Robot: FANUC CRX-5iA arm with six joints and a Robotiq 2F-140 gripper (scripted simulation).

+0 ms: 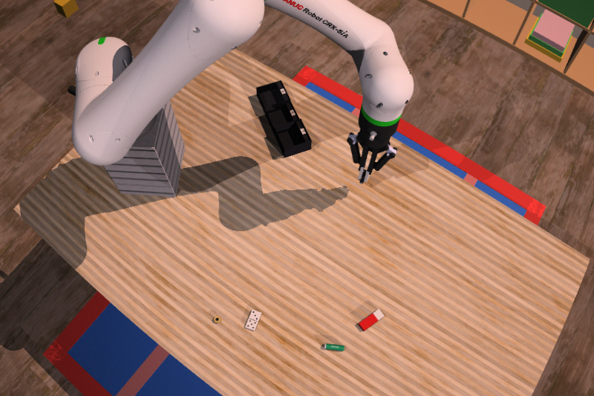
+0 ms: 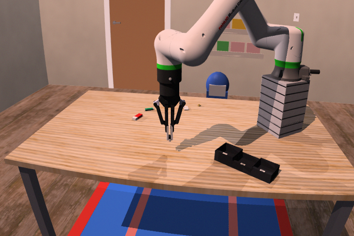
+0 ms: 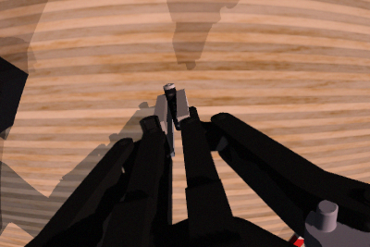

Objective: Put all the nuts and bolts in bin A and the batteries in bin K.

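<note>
My gripper (image 1: 363,176) (image 2: 169,137) (image 3: 175,105) is shut on a thin black cylinder with a silvery end, which looks like a battery (image 3: 170,93). It hangs above the table, between the bins and the red and white block. Three joined black bins (image 1: 298,148) (image 2: 234,164) (image 3: 9,96) stand flat; their white labels are too small to read, and their dark insides show nothing clearly. A green battery (image 1: 333,347) (image 2: 148,109) lies on the table's far side from the bins. A small brass-coloured nut (image 1: 217,319) (image 2: 199,105) lies near that same long edge.
A white domino (image 1: 252,319) (image 2: 186,108) lies beside the nut. A red and white block (image 1: 370,319) (image 2: 137,116) lies near the green battery. The arm's striped pedestal (image 1: 143,168) (image 2: 281,107) stands at one end of the table (image 1: 431,261) (image 2: 85,147).
</note>
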